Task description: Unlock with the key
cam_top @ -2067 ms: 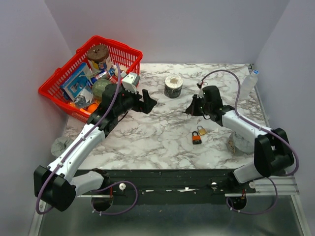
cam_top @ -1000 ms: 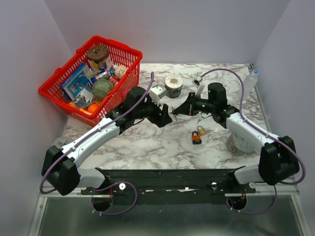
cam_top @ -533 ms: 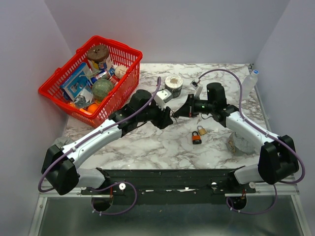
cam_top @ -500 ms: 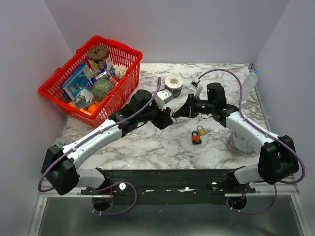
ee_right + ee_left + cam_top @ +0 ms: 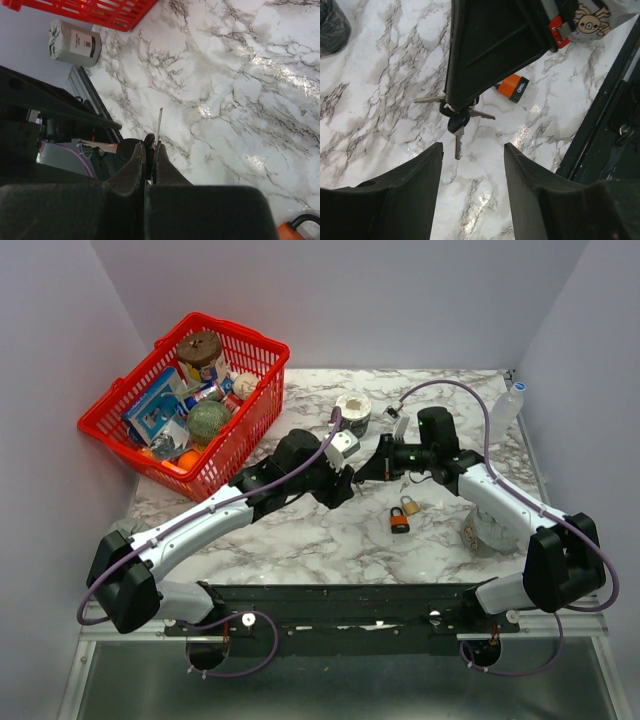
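Over the marble table (image 5: 300,530) the right gripper (image 5: 150,146) is pinching the key (image 5: 458,142) up near its black head, blade dangling right at the tips of the left gripper (image 5: 472,147), which sits spread, so I'd call this the handoff, next needing a square close on it.

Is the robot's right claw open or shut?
Shut: the right gripper pinches the tiny black-headed silver keys, fingers pressed together.

- The white marbled tabletop (image 5: 330,540) is overlooked whole from above and behind.
- It is viewed closely, downward, by both wrist cameras (orange-and-black padlock (image 5: 514,88) shared).
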`<state>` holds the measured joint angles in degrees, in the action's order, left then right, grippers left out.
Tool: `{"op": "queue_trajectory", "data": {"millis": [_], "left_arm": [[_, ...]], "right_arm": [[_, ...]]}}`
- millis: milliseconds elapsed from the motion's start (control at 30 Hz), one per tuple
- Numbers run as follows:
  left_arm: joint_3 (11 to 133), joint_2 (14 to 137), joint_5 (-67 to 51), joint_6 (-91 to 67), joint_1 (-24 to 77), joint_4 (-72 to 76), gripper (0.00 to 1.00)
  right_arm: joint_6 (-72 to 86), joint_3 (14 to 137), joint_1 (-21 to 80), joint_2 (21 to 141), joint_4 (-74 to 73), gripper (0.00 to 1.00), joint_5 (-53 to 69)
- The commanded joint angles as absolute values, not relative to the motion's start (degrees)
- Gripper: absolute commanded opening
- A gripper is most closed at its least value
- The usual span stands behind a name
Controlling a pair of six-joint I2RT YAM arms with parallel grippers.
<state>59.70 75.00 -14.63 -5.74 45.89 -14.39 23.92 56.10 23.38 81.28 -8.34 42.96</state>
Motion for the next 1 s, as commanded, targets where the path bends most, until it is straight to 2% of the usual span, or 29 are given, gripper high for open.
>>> {"op": "queue_trajectory", "data": {"millis": [0, 233, 300, 400, 600, 700, 733, 800, 900, 967], "left_arm": [[61.9, 75.9, -8.8, -5.0, 46.1, -17.1, 0.63], [61.2, 74.7, -7.8, -4.7, 46.1, -16.4, 0.73], [61.2, 74.9, -9.5, -4.7, 46.1, -16.3, 0.73], [61.0, 75.1, -13.5, -4.7, 46.1, -15.6, 0.67], [60.8, 75.3, -17.1, -4.6, 46.2, -14.9, 0.52], [60.8, 75.5, -17.3, -4.5, 46.2, -14.9, 0.36], [60.8, 75.6, -17.6, -4.4, 46.2, -14.9, 0.26], [60.8, 75.7, -18.4, -3.9, 46.2, -15.0, 0.20], [60.7, 75.8, -19.6, -3.1, 46.2, -14.9, 0.04], [60.6, 75.6, -19.7, -2.7, 46.2, -15.0, 0.00]], "right_arm": [[22.9, 58.0, 23.9, 81.6, -10.5, 0.01, 44.6], [22.8, 58.0, 23.9, 82.1, -10.8, 0.01, 44.8], [22.7, 58.0, 23.9, 82.2, -10.8, 0.01, 45.0], [22.7, 58.1, 24.0, 82.4, -11.0, 0.01, 45.2], [22.4, 58.0, 24.1, 83.0, -11.3, 0.01, 45.5], [22.3, 58.1, 24.1, 82.9, -11.5, 0.01, 45.6], [22.3, 58.0, 24.1, 82.9, -11.5, 0.01, 45.5], [22.3, 58.0, 24.1, 82.8, -11.4, 0.01, 45.4], [22.6, 57.9, 24.1, 82.6, -11.4, 0.01, 45.3], [22.6, 57.7, 24.1, 82.4, -11.2, 0.01, 44.9]]}}
